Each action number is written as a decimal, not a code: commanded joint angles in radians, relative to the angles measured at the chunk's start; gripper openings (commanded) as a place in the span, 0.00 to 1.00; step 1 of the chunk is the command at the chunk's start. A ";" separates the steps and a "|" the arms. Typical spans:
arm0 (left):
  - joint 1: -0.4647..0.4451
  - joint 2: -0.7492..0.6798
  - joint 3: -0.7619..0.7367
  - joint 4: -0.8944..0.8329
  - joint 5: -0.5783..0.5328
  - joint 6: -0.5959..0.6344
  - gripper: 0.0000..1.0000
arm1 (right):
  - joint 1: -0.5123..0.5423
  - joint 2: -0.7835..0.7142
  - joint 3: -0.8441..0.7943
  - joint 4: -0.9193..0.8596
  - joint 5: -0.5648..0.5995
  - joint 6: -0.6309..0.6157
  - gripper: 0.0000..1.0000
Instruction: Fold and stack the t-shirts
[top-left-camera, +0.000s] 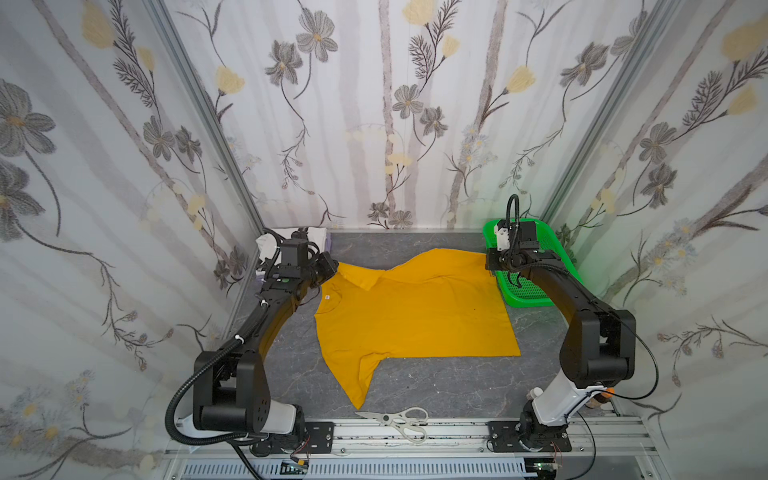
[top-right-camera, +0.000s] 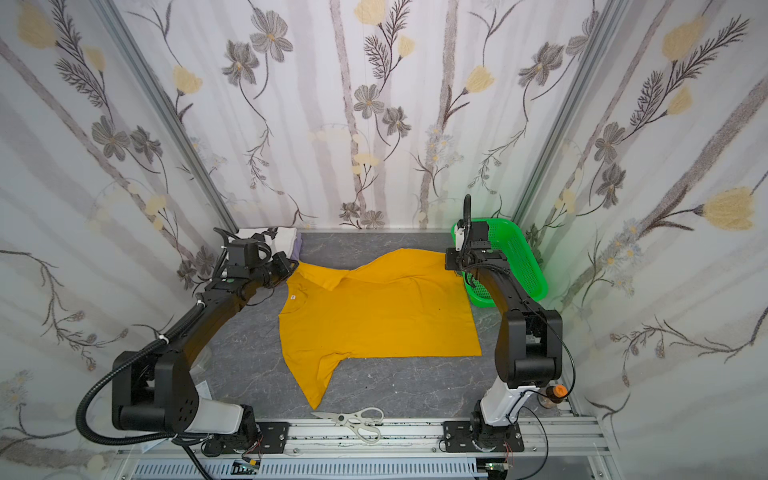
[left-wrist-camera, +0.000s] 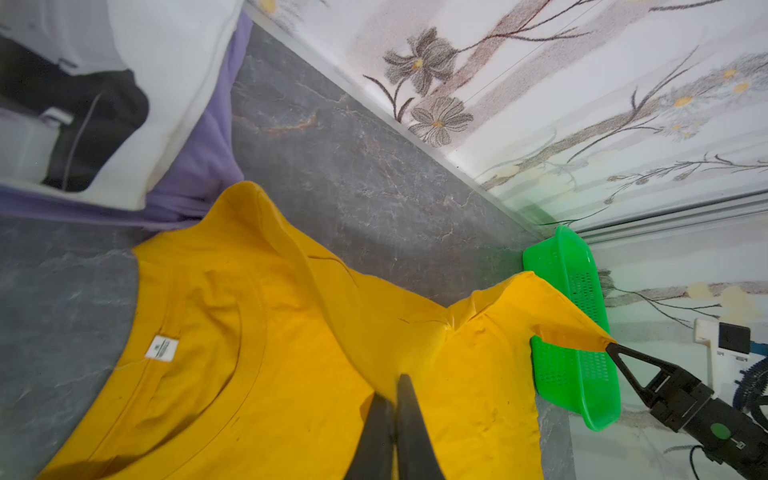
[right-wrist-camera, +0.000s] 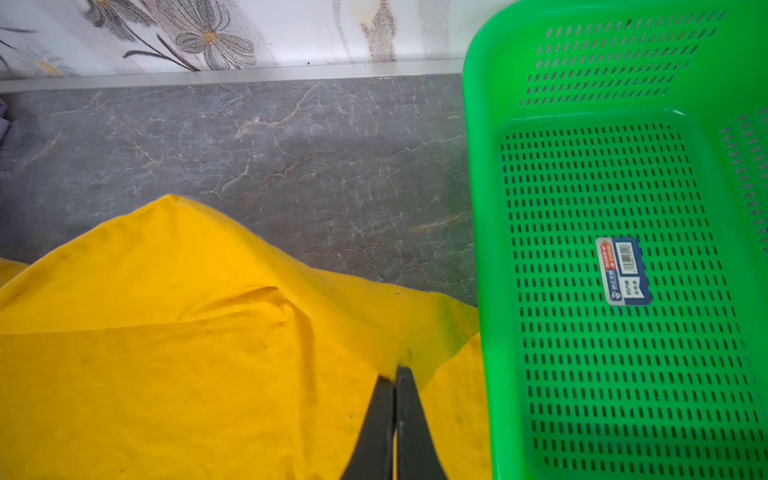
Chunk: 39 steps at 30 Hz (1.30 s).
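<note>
Grey marbled table (top-left-camera: 415, 382): yellow shirt (top-left-camera: 415, 316), green basket (top-left-camera: 528, 291)

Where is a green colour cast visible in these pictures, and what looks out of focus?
Both top views: the green basket tints the wall behind it green. Right wrist view: green spills onto the yellow t-shirt beside it; the right gripper looks soft. Left wrist view: the left gripper is blurred too.

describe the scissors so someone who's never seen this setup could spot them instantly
Look at the grey marbled table, along its near edge against the aluminium rail. Just past the near sleeve tip of the mustard-yellow t-shirt lie the scissors. They have white handles and metal blades, and are the only hard tool among cloth and a green basket.
</note>
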 joint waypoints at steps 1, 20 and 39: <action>-0.006 -0.096 -0.099 0.009 -0.087 -0.023 0.00 | 0.005 -0.030 -0.037 0.039 0.025 -0.013 0.00; -0.033 -0.205 -0.370 0.051 -0.121 -0.083 0.00 | 0.093 -0.141 -0.273 0.084 0.267 0.071 0.00; -0.065 -0.014 -0.397 -0.098 -0.317 -0.161 0.00 | 0.360 0.110 -0.296 -0.143 0.416 0.162 0.00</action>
